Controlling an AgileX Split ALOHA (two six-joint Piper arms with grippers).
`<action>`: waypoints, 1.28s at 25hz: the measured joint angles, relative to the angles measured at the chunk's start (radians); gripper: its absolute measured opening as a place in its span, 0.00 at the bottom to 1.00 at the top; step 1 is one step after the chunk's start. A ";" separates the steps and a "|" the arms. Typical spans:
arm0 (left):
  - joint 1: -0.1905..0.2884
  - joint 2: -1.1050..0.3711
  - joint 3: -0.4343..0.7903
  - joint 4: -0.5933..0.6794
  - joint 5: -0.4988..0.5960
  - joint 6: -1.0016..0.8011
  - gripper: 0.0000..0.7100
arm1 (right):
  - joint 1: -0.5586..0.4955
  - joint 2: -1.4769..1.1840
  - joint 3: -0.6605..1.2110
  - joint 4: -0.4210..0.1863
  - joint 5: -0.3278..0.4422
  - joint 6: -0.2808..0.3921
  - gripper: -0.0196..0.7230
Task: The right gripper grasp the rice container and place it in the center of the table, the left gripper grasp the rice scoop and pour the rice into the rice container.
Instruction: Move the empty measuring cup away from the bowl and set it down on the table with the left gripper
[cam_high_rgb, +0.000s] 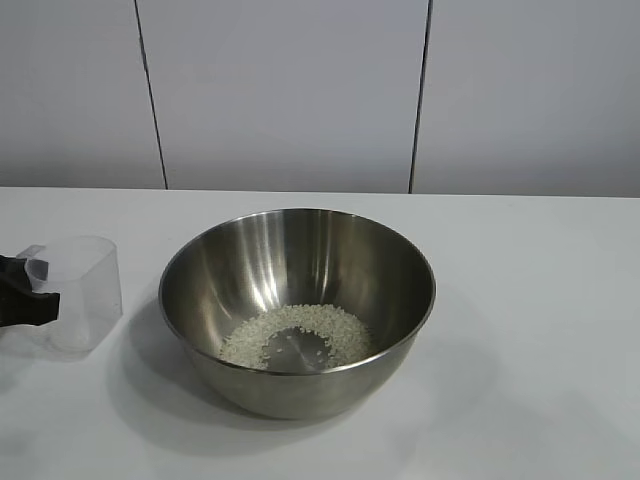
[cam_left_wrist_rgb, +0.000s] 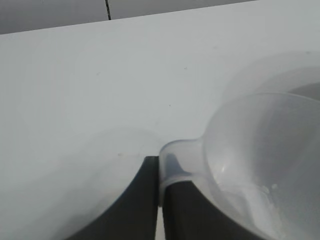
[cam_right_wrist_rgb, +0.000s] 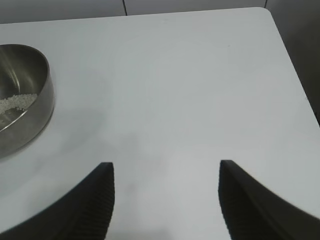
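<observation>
White table | left claw pinching rice scoop tab | right claw spread, empty

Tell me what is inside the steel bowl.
The rice container holds a thin ring of rice on its floor, with bare metal showing at the middle. The near rim hides the closest strip of the floor.

glossy steel rice container, frosted plastic rice scoop

Both grippers have black wedge-shaped fingers, ridged on their inner faces.
</observation>
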 joint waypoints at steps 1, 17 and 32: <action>0.000 0.000 -0.001 0.000 0.000 0.004 0.01 | 0.000 0.000 0.000 0.000 0.000 0.000 0.59; 0.000 0.000 -0.003 0.000 0.033 0.007 0.23 | 0.000 0.000 0.000 0.000 0.000 0.000 0.59; 0.000 0.000 0.047 0.000 0.073 0.008 0.38 | 0.000 0.000 0.000 0.000 0.000 0.000 0.59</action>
